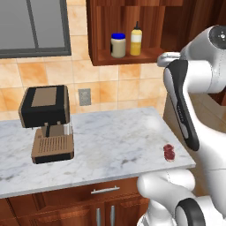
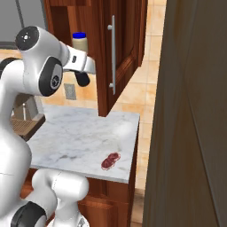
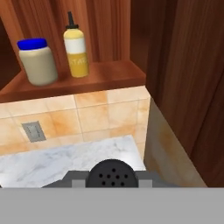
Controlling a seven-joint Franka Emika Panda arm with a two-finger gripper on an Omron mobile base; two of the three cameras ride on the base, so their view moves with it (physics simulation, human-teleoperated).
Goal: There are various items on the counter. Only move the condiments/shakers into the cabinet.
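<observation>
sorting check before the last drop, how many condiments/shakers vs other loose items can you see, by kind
Jars: 1, blue-lidded jar in the cabinet
Squeeze bottles: 1, yellow squeeze bottle beside it
Shakers: 1, black shaker in the gripper
Non-condiments: 1, dark-red lumpy object on the counter
Total: 4

The jar stands left of the squeeze bottle on the cabinet shelf; the shaker sits between the jaws. The lumpy object lies near the tabletop's right edge; the coffee machine stands far left.

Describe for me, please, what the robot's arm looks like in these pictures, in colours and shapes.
The arm is built of glossy white, rounded shells with bulbous joints. A long black panel runs down one link, and dark grey round caps sit on the joints. In the right base view a white wrist link ends in a dark rounded piece. No loose cables show.
</observation>
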